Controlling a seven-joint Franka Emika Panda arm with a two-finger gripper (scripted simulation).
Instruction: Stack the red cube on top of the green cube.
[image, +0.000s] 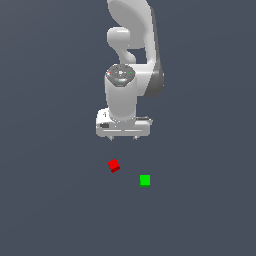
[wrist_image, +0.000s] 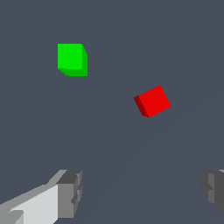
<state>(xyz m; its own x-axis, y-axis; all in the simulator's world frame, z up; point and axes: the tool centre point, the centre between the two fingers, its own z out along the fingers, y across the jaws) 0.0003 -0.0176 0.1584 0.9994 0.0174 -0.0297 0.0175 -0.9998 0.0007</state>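
Two fingers of pincer (wrist_image: 140, 192) spread wide, empty, hovering above bench (image: 50, 200). Beyond, red cube (image: 114, 165) rotated, near green cube (image: 145, 180), not touching. Likely light, rigid; best pinched across opposite flat faces.

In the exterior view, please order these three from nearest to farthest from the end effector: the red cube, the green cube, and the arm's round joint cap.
1. red cube, just below the end effector, slightly toward the exterior view's left.
2. green cube, lower, toward the exterior view's right.
3. round joint cap, above, up the arm.
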